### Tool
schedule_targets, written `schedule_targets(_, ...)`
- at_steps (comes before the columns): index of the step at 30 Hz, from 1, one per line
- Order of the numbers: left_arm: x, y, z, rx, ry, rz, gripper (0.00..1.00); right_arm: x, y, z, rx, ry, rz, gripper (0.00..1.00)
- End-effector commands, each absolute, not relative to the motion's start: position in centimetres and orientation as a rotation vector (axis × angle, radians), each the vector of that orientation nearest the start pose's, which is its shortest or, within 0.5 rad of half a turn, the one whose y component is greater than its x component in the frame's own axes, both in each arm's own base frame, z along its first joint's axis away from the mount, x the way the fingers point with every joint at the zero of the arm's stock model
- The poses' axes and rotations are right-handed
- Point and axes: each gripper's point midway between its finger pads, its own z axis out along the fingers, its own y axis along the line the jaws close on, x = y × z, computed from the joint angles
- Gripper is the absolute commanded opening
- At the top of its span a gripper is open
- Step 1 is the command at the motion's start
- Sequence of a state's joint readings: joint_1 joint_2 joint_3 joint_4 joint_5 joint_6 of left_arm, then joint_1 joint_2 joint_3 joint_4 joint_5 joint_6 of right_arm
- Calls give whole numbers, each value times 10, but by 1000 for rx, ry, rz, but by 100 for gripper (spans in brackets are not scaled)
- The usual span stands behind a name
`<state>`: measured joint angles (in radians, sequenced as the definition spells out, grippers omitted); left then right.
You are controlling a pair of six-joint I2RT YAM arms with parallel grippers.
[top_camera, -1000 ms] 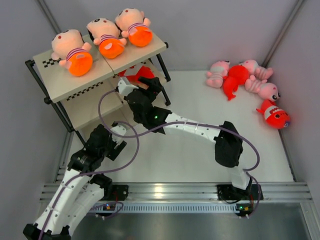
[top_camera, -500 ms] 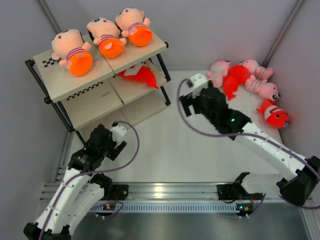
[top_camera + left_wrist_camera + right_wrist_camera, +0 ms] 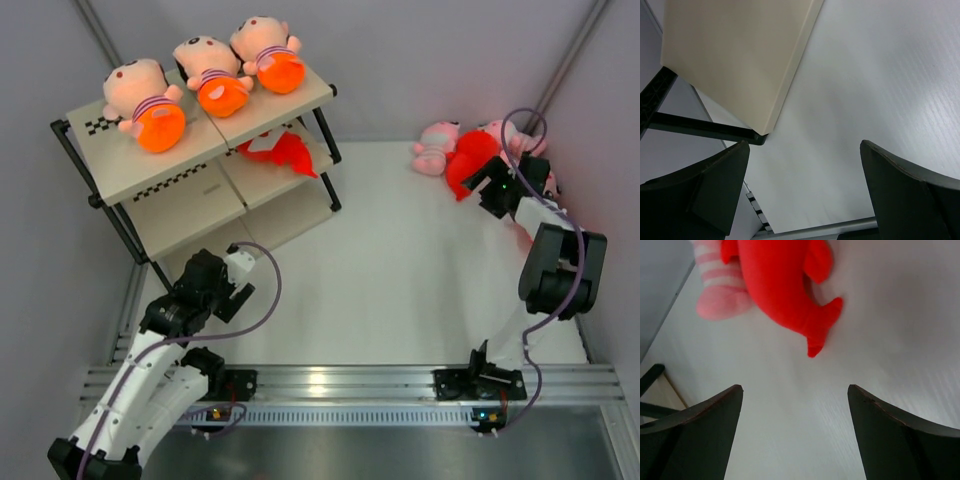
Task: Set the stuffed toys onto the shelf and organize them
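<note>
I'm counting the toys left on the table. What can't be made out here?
- Top view: the right arm covers part of the pile, so its count is unclear.
- Right wrist view: the fish and pink doll are cut off by the top edge.

3 peach dolls (image 3: 210, 75) with orange bottoms lie side by side, face up.

You have a red-orange fish (image 3: 782, 285) beside a pink-and-white striped doll (image 3: 720, 282) far right; your beige shelf (image 3: 120, 165) has black-and-white checkered edges and a black frame.
</note>
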<state>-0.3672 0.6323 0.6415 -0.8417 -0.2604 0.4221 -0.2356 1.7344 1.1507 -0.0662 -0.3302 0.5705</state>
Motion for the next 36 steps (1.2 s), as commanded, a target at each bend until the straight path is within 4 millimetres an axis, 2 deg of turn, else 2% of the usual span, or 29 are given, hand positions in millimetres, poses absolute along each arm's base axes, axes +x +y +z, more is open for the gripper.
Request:
schedule_targets(1,198,-6,133,802,2254,360,98,515,-46,138,830,1989,625,86)
schedule_targets(2,199,-6,134,799,2255,363,98,519,-50,129,857,2000,605,86)
schedule_targets(3,200,-6,133,803,2263,366,98,529,-57,131,865,1983,579,85)
schedule_targets(4,200,-6,133,803,2269,367,98,530,-65,104,921,2031,520,85)
schedule_targets(5,200,-6,132,810,2274,370,98,532,-68,93,940,2055,496,85)
schedule_targets(6,201,-6,133,807,2273,371,98,540,-73,96,934,2049,486,85)
schedule_targets(7,201,-6,131,813,2281,370,98,541,-72,74,958,2094,482,85)
schedule_targets(10,202,-6,128,822,2296,373,98,548,-65,59,987,2119,535,84)
schedule_targets(14,205,-4,129,818,2320,395,98,552,-56,51,1004,2103,569,83)
schedule_targets(18,209,-4,132,808,2327,402,98,560,-32,53,913,2127,595,83)
schedule_targets(22,210,-4,133,806,2330,401,98,561,-15,38,897,2163,630,83)
schedule_targets(26,211,-3,134,803,2327,407,98,558,-13,27,899,2181,608,83)
schedule_targets(28,211,-4,135,803,2327,405,98,558,-11,21,874,2204,568,80)
schedule_targets(31,211,-4,135,801,2325,407,98,558,-8,12,881,2225,564,57)
schedule_targets(32,211,-3,136,798,2324,409,98,558,-8,11,879,2226,563,39)
schedule_targets(34,211,-3,136,797,2321,412,98,557,-7,11,878,2214,577,22)
schedule_targets(35,210,-2,136,798,2319,413,98,554,-8,9,880,2215,578,5)
schedule_targets(36,210,-2,136,796,2320,413,98,553,-8,11,875,2214,574,0)
